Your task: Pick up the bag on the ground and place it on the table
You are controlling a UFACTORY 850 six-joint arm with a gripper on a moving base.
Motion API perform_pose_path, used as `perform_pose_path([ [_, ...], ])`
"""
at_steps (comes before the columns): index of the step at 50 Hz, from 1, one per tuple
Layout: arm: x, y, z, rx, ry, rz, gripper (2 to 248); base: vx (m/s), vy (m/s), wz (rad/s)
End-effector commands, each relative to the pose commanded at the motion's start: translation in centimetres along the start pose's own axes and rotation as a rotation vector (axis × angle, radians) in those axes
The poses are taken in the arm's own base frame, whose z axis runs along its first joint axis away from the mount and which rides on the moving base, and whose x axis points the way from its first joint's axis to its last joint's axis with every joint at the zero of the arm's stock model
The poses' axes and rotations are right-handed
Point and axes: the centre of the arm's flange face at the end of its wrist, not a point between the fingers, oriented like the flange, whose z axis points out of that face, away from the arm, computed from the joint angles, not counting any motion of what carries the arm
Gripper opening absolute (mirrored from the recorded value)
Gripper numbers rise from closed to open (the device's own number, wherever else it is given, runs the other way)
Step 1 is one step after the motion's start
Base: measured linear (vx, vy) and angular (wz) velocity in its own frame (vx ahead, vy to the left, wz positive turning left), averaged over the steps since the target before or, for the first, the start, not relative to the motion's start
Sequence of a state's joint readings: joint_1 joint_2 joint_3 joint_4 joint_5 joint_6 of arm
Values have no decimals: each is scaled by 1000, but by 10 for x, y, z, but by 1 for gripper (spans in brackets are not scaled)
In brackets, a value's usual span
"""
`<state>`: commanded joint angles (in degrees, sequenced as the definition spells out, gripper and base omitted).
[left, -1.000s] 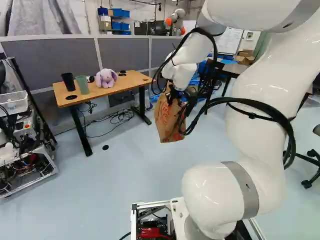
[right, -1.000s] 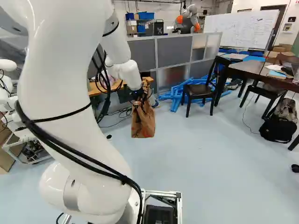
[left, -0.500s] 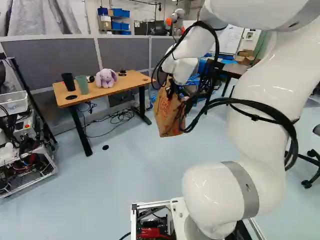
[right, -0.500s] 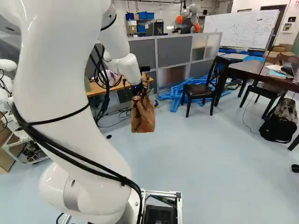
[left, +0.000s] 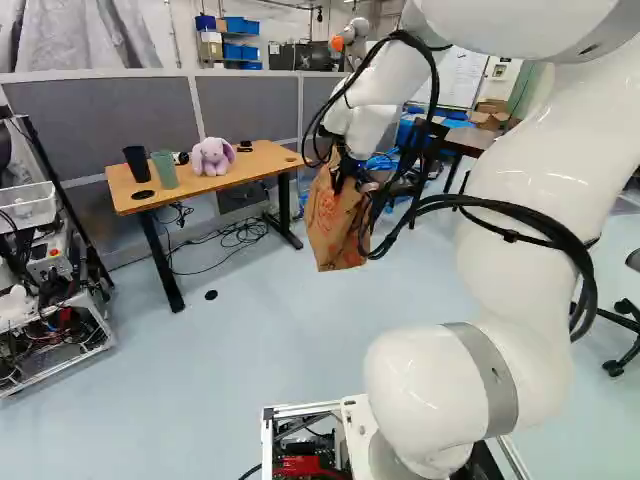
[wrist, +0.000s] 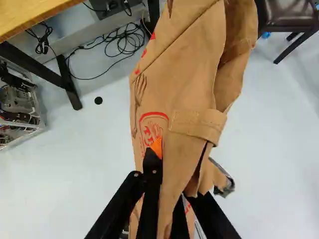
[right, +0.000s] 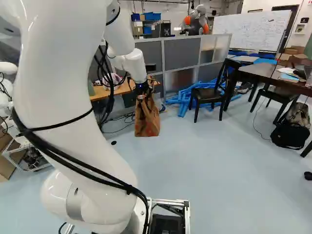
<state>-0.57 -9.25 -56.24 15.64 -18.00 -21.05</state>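
Claw (wrist: 168,175) pinching a brown paper bag (left: 335,228), which hangs lengthwise downward, with the wooden worktop (left: 262,162) off to its left in the left base view.

The arm (left: 530,190) is rising from its near joint (left: 440,400), bending high and reaching far ahead. Black cables (left: 500,205) are looping along it. The wrist (left: 372,122) is tilting downward, the gripper (right: 141,95) hanging beneath. Its fingers (wrist: 152,172) are clamping inward from left and right, one orange pad (wrist: 157,147) showing, the other fingertip hiding.
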Motion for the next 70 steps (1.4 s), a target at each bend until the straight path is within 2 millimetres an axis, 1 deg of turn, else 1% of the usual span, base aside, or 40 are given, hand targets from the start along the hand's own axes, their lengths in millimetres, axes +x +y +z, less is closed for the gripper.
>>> perform_pose_path([
  [33,27,-3,-26,51,-67,-10,21,0,0,0],
  [70,54,-8,-61,105,-141,-26,21,0,0,0],
])
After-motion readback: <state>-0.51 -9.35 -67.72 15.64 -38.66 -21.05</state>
